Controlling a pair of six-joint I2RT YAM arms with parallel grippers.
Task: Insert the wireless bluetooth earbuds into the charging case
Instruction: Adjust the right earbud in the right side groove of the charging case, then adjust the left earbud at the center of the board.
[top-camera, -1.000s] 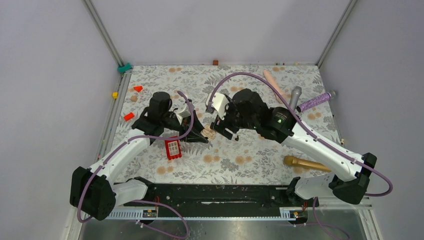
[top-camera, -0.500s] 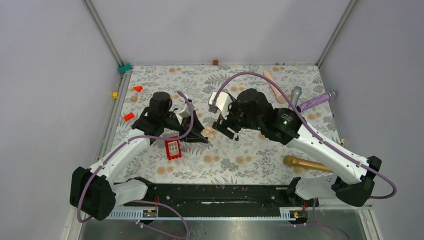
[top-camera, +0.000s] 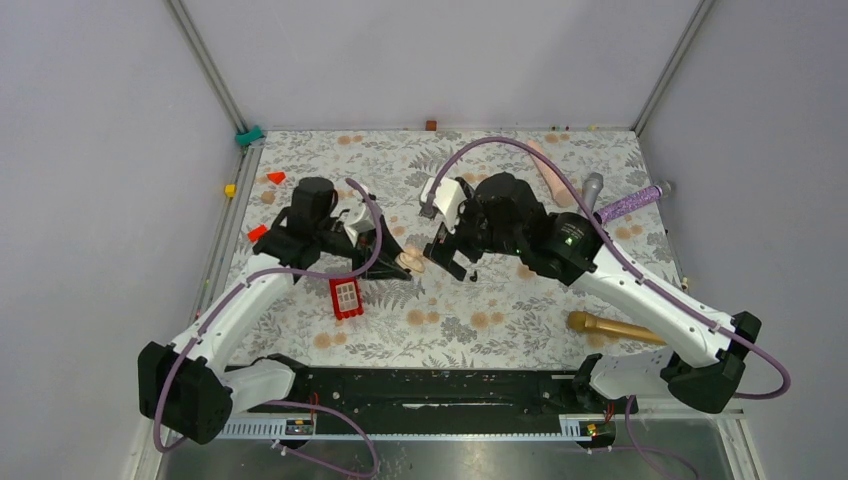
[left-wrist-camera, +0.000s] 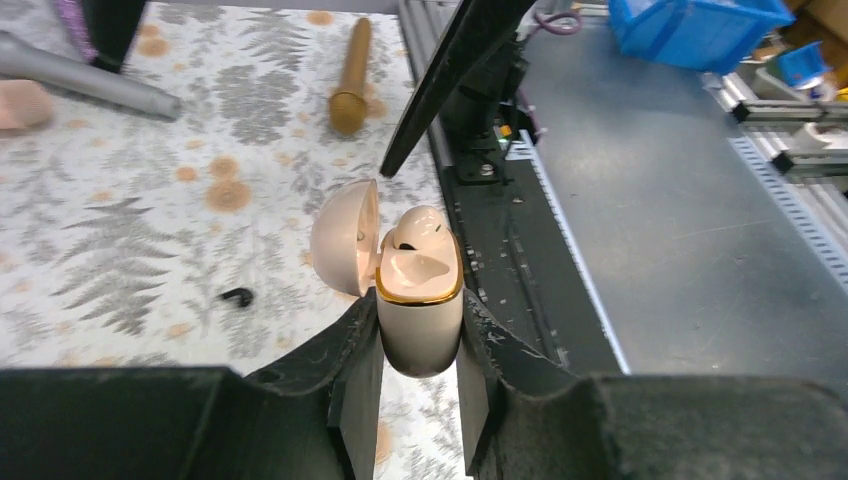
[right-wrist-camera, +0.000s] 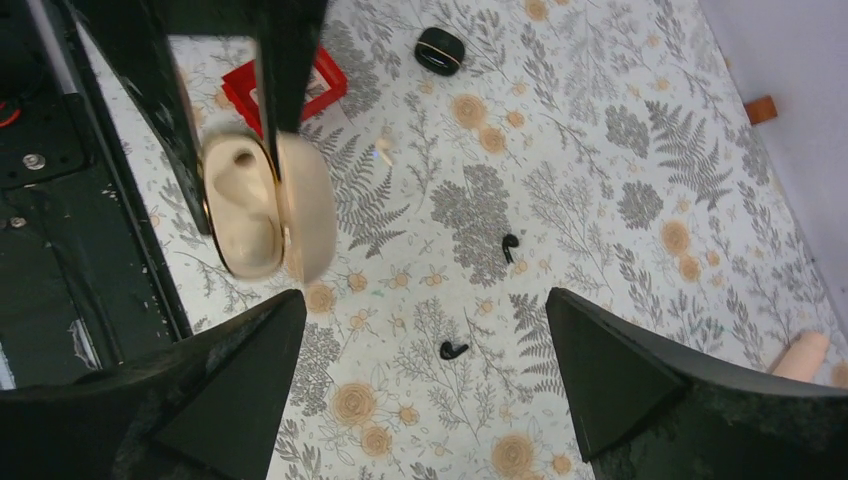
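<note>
- Left end effector (left-wrist-camera: 418, 338): closed on the charging case (left-wrist-camera: 420, 290), one finger pressed against each flank of the lower body, which fills the gap between them.
- Charging case, axis: the long axis runs along the fingers, base tucked between them and gold-rimmed mouth pointing away from the wrist. In the top view the case (top-camera: 410, 263) is carried above the tabletop (top-camera: 520, 310), its mouth directed toward the right arm.
- Charging case, lid (left-wrist-camera: 345, 238): swung fully open on its hinge and standing beside the mouth, hollow side facing the body. The moulded insert is exposed.
- Right end effector (right-wrist-camera: 425, 300): fingers spread wide, gripping and touching nothing, raised above the tabletop just beside the held case (right-wrist-camera: 265, 205).
- Wireless bluetooth earbuds: both lie on the floral tabletop, apart from each other and outside the case. One earbud (right-wrist-camera: 511, 245) sits below the gap between the right fingers; the second earbud (right-wrist-camera: 453, 350) lies farther from that wrist, its long axis flat on the cloth. Which way the stems point is too small to tell.
- Surroundings: a red block (top-camera: 346, 297) rests near the left arm; a gold microphone (top-camera: 610, 326) lies beside the right arm.
</note>
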